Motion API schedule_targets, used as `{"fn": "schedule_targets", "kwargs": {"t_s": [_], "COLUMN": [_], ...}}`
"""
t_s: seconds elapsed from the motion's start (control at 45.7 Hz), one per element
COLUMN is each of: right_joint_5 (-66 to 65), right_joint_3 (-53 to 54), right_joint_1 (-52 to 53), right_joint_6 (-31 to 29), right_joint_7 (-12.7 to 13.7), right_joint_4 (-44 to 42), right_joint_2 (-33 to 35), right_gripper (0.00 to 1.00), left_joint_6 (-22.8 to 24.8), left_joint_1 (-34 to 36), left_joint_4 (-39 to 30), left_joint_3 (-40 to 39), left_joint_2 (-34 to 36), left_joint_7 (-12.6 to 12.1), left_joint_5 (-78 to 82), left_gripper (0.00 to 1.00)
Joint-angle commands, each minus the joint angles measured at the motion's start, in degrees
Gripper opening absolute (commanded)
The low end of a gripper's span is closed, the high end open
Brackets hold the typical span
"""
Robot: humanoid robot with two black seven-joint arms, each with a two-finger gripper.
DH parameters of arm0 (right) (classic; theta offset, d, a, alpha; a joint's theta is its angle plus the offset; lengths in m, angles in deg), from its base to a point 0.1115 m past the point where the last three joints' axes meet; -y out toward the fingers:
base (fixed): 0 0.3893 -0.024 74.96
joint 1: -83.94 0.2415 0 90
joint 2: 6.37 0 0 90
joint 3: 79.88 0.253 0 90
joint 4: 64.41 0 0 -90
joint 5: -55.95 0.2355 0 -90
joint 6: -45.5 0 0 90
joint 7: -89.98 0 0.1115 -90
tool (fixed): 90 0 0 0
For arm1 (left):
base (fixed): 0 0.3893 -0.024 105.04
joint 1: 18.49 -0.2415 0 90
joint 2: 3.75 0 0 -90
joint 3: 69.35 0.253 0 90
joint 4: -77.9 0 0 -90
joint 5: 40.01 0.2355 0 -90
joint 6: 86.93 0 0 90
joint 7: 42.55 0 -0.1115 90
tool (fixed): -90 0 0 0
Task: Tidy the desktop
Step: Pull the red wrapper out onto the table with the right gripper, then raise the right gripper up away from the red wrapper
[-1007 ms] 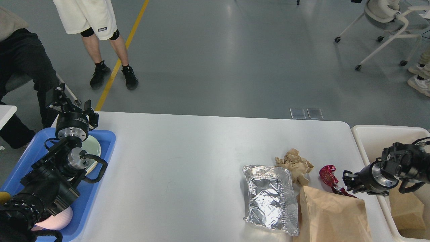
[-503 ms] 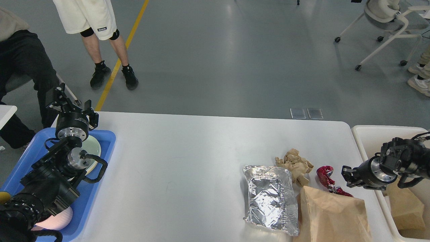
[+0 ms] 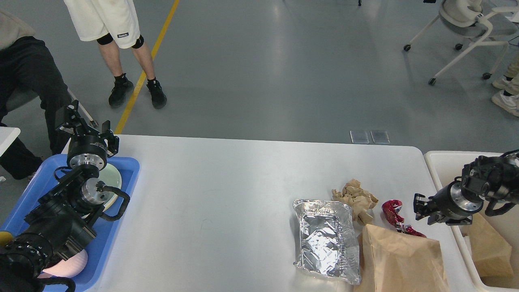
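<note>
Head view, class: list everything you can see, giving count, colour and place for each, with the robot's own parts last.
desktop: 1, white, fills the middle
foil container: 1, silver, right part of desktop
crumpled paper: 1, brown, behind the foil container
paper bag: 1, brown, desktop's near right edge
red wrapper: 1, shiny red, between crumpled paper and right end effector
blue tray: 1, blue, left edge, holding a pale plate
bin: 1, cream, right of desktop, brown paper inside
office chair: 1, white, far right on floor
yellow line: 1, on grey floor
standing person: 1, white shorts, far left
left end effector: 1, black, above the tray
right end effector: 1, black, open beside the wrapper
</note>
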Motion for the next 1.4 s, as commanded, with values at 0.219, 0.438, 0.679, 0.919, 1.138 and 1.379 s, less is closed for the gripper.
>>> {"fn": "schedule_targets", "kwargs": {"t_s": [0.219, 0.438, 0.679, 0.919, 1.138, 1.379], "right_joint_5": [-0.26, -0.35, -0.35, 0.0, -0.08, -1.58], "right_joint_3": [-6.74, -14.13, -17.29, -17.47, -16.86, -16.77], "right_joint_1": [20.46, 36.02, 47.45, 54.31, 56.51, 57.13], "right_joint_6": [-7.92, -13.89, -19.79, -21.26, -21.26, -21.26], "right_joint_7": [-0.18, -0.44, -0.36, -0.44, -0.53, -0.53], "right_joint_4": [2.66, 8.99, 12.59, 16.55, 16.38, 16.29], "right_joint_2": [3.81, 4.43, 4.34, 3.82, 2.5, -2.24], "right_gripper": [0.98, 0.98, 0.98, 0.98, 0.98, 0.98], "left_joint_6": [0.0, 0.0, 0.0, 0.0, 0.0, 0.0], "left_joint_1": [0.0, 0.0, 0.0, 0.0, 0.0, 0.0], "left_joint_4": [0.0, 0.0, 0.0, 0.0, 0.0, 0.0], "left_joint_3": [0.0, 0.0, 0.0, 0.0, 0.0, 0.0], "left_joint_2": [0.0, 0.0, 0.0, 0.0, 0.0, 0.0], "left_joint_7": [0.0, 0.0, 0.0, 0.0, 0.0, 0.0], "left_joint_5": [0.0, 0.0, 0.0, 0.0, 0.0, 0.0], "left_gripper": [0.96, 0.96, 0.96, 0.96, 0.96, 0.96]}}
